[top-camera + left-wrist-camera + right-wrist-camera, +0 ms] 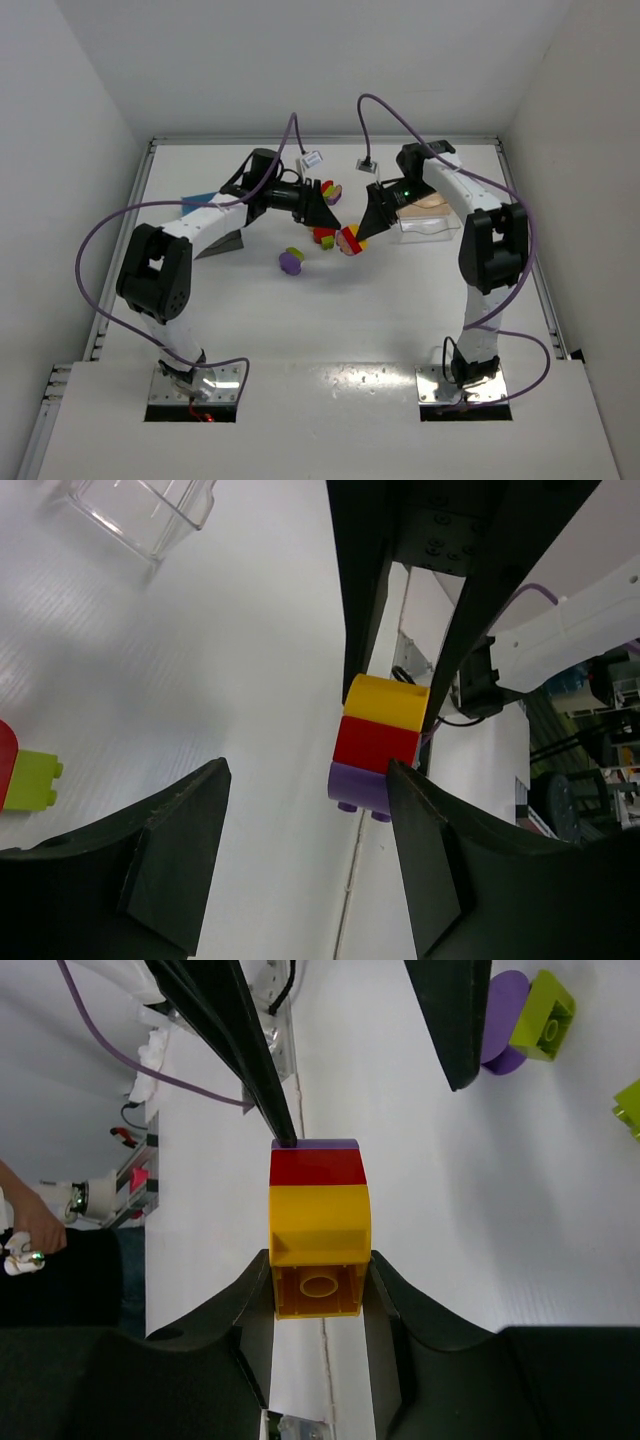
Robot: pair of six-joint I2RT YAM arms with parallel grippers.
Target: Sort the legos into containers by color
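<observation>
Right gripper (320, 1260) nearest, at the bottom of its own wrist view: clenched on the yellow end of a three-block stack (318, 1185), one finger on each side. Yellow closest, red in the middle, purple at the far tip, held out over the white table (420, 1210). Beyond that tip, the left gripper (307, 770) facing in from the top of the frame, released, spread well wider than the stack. From the left wrist view: purple end just beside the finger (430, 870) at lower right of the frame, contact hard to judge, and well apart from the one at lower left. Not grasping anything.

Further off, toward the upper right of the right wrist view, a purple-and-lime pair (520, 1010) lying on the table; overhead, at lower left of the meeting grippers. Just beside the stack overhead, a red-and-lime pair (324, 237) on the table. Behind the left gripper, nearer the back wall, a small cluster (331, 190) of purple, yellow and red legos.

Farthest out to the sides, the two containers: clear tub (425, 224) at centre right of the overhead view, just beside the right arm; dark tub (225, 243) with its blue part at centre left, half hidden by the left arm. Stack over neither tub, hanging between them near the middle of the table.
</observation>
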